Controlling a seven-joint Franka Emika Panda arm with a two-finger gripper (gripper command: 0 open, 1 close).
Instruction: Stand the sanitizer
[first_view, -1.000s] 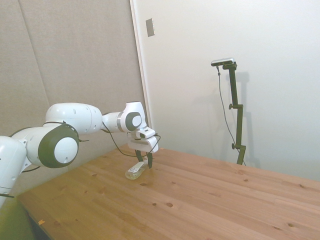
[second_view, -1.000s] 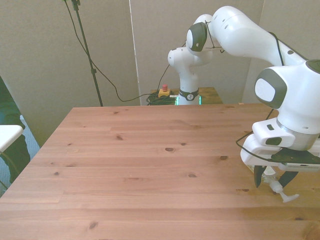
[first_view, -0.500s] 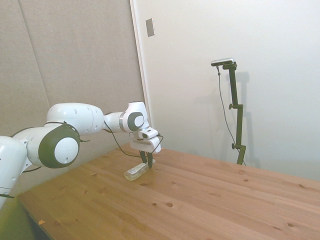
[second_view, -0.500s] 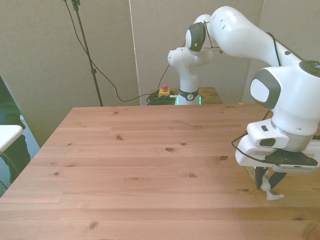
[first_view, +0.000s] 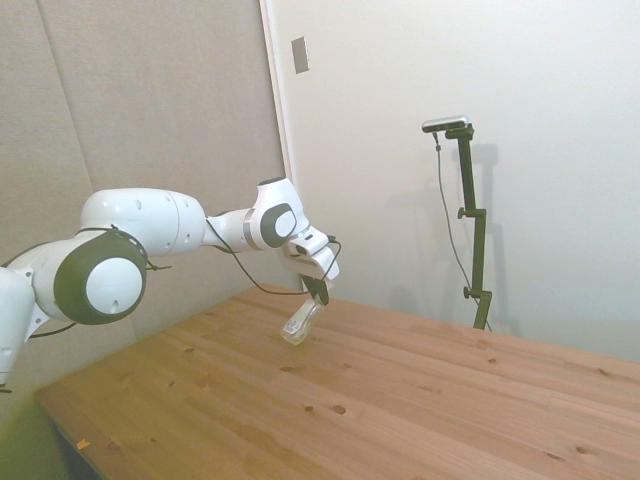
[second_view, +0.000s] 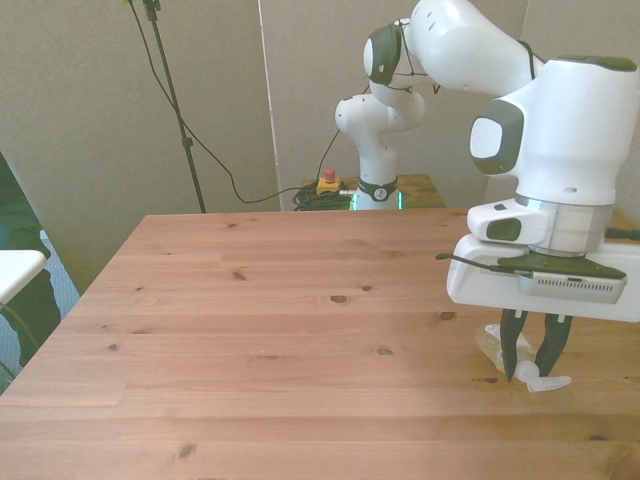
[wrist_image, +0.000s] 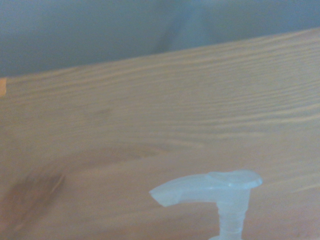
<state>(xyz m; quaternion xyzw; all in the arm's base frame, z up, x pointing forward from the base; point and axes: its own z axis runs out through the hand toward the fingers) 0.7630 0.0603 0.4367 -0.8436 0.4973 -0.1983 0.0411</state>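
Note:
The sanitizer (first_view: 300, 323), a small clear pump bottle, hangs tilted with its pump end raised and its base low, at or just above the wooden table (first_view: 420, 400). My gripper (first_view: 318, 297) is shut on the bottle near the neck. In the front view the gripper (second_view: 530, 371) stands over the table's right side. The white pump nozzle (second_view: 547, 382) pokes out below the fingers (second_view: 515, 355), and the clear body (second_view: 491, 344) shows behind them. The wrist view shows the nozzle (wrist_image: 210, 186) close up over the wood.
The table's edge on the front view's right lies close to the gripper. A red button box (second_view: 327, 184) and cables sit behind the table's far edge. A white object (second_view: 15, 268) shows at the front view's left border.
The bottle lay flat a second ago. The gripper has closed on its pump end, tilted, and raised that end, shifting slightly away from the table's edge.

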